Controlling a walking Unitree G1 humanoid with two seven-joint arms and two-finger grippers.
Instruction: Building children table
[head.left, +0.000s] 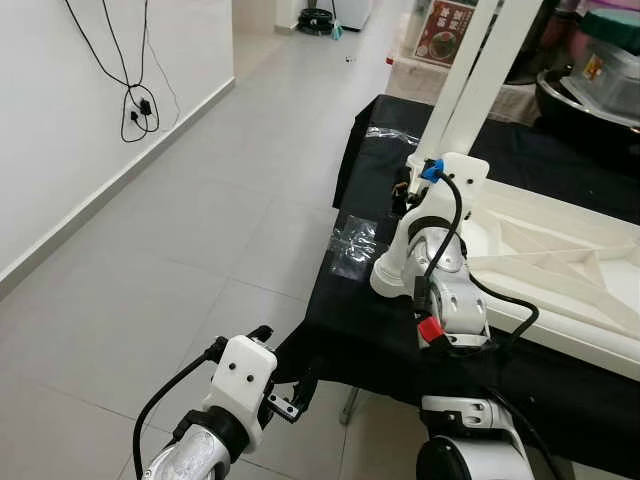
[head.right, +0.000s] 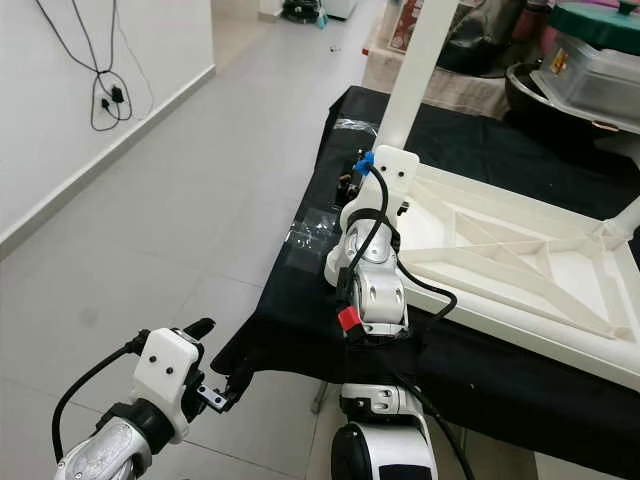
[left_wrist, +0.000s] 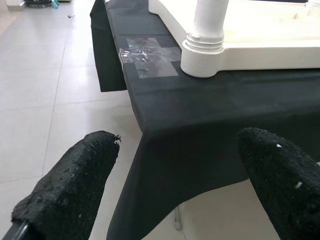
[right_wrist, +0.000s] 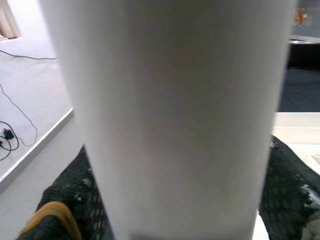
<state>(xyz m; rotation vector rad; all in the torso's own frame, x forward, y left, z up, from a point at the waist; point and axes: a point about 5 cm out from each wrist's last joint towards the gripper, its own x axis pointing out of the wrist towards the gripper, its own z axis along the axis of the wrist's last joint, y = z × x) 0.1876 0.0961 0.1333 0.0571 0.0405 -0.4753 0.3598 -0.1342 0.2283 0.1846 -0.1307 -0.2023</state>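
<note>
While the left pincer (head.left: 290, 392) hung wide open and empty off the near-left corner of the black-draped tabletop (head.left: 350, 320), the right pincer (right_wrist: 175, 200) was open around a white leg (head.left: 470, 80) standing in the upturned table's (head.left: 560, 270) near-left corner socket. Hollow plastic, likely light, stiff and slick; low on the leg seemed the best hold.
</note>
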